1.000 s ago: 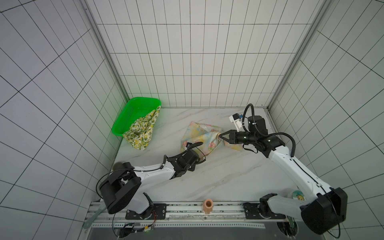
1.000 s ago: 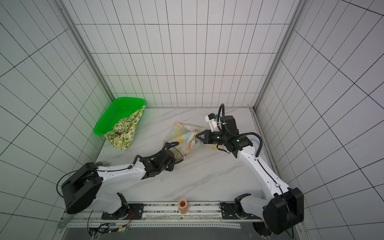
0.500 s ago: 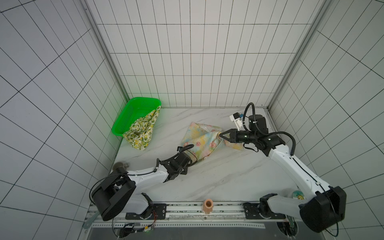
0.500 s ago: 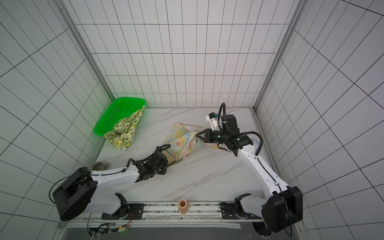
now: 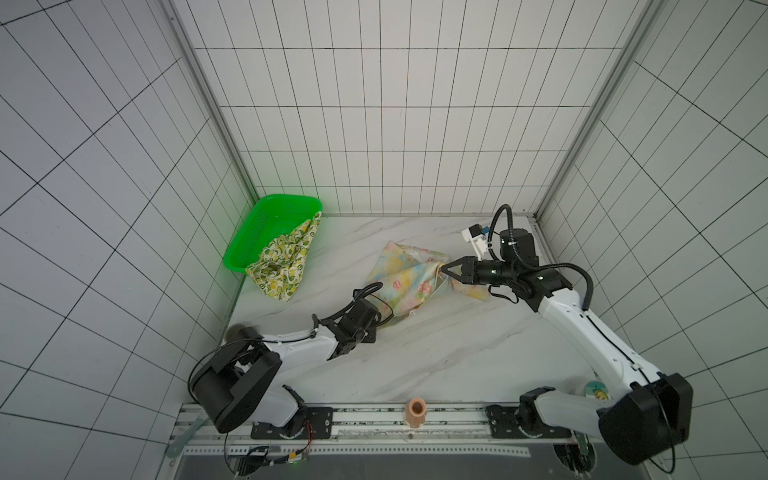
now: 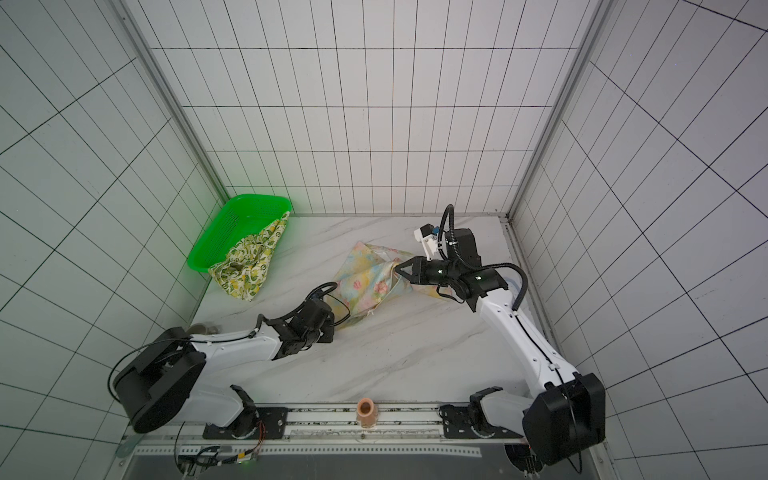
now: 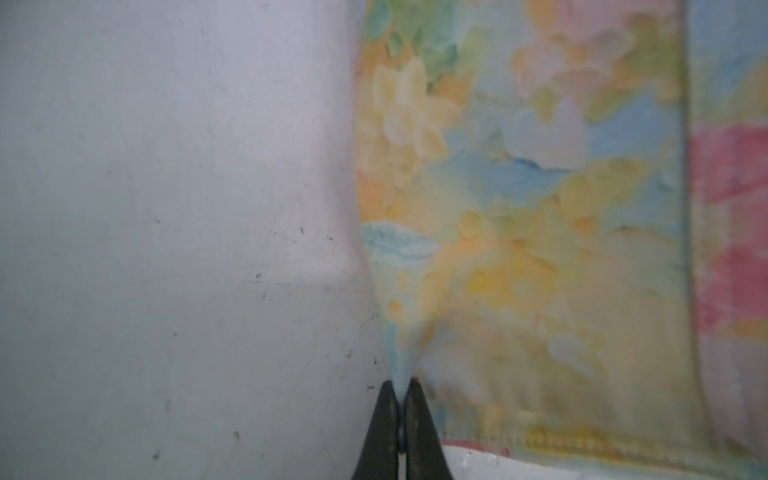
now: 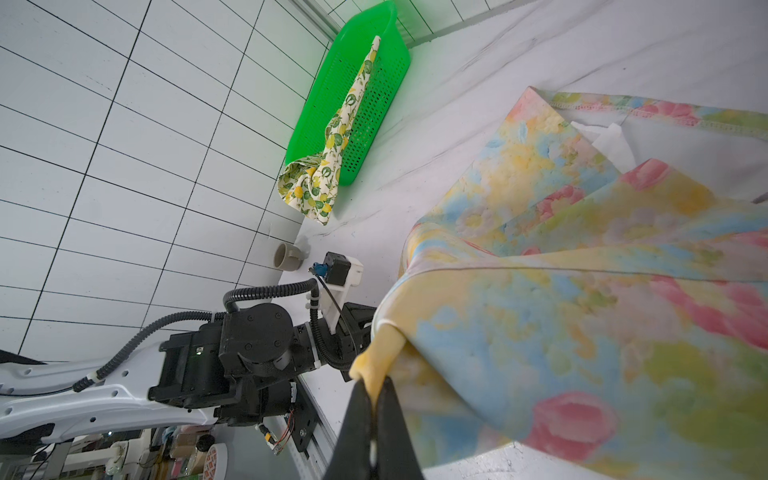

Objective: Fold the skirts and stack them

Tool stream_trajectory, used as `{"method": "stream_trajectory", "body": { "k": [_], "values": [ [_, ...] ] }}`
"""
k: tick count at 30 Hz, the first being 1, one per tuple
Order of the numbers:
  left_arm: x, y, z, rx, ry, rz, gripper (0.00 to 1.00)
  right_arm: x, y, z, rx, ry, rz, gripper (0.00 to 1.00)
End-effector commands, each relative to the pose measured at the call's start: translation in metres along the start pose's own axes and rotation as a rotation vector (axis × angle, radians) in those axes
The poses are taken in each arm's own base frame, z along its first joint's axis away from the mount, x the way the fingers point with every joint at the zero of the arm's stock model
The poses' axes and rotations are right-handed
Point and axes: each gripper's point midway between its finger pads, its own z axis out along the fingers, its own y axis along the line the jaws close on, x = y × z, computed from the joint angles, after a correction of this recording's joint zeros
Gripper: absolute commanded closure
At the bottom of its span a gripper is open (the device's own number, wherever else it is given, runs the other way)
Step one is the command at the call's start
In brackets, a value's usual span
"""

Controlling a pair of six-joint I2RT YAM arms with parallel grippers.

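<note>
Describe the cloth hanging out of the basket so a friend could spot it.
On the white marble table, look to the far left corner, where a bright green basket sits against the wall. The lemon-print skirt spills from its near end onto the table. Its cream cloth with yellow lemons and green leaves differs from the pastel flowered skirt at mid-table.

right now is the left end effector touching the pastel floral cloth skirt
Touching. Left wrist view: the left end effector pinches the pastel floral cloth skirt.

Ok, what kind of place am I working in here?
Probably a purpose-built robot test cell, not a home: white tiled walls box in a marble-look tabletop, and the left arm and right arm mount on a metal rail.
</note>
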Motion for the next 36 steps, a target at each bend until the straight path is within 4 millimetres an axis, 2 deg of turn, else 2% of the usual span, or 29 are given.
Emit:
{"method": "stream_trajectory", "body": {
  "k": [1,5,9,12,14,18,21,26,28,31,36],
  "values": [
    [-0.001,0.005,-0.003,0.002,0.012,-0.02,1.0,-0.033,0.023,-0.02,-0.022,-0.092,-0.089,1.0],
    [-0.039,0.01,-0.024,0.012,-0.067,-0.067,1.0,-0.036,0.004,-0.022,0.03,-0.109,-0.083,1.0],
    [-0.095,0.016,-0.062,0.022,-0.174,-0.101,1.0,-0.048,-0.017,-0.028,0.115,-0.152,-0.087,1.0],
    [-0.147,0.028,-0.104,0.014,-0.296,-0.121,1.0,-0.07,-0.029,-0.042,0.155,-0.202,-0.097,1.0],
    [-0.183,0.039,-0.136,0.011,-0.407,-0.145,1.0,-0.092,-0.035,-0.059,0.194,-0.258,-0.091,1.0],
    [-0.234,0.053,-0.197,0.02,-0.566,-0.178,1.0,-0.115,-0.022,-0.083,0.23,-0.348,-0.12,1.0],
    [-0.253,0.055,-0.233,0.021,-0.623,-0.171,1.0,-0.119,-0.004,-0.1,0.228,-0.397,-0.145,1.0],
    [-0.262,0.055,-0.276,0.033,-0.684,-0.166,1.0,-0.103,0.019,-0.117,0.193,-0.401,-0.156,1.0],
    [-0.264,0.054,-0.287,0.044,-0.695,-0.166,1.0,-0.103,0.022,-0.121,0.201,-0.405,-0.155,1.0],
    [-0.273,0.054,-0.302,0.03,-0.712,-0.158,1.0,-0.113,0.029,-0.128,0.216,-0.423,-0.178,1.0],
    [-0.299,0.055,-0.308,0.021,-0.735,-0.153,1.0,-0.14,0.026,-0.125,0.226,-0.442,-0.177,1.0]
  ]
}}
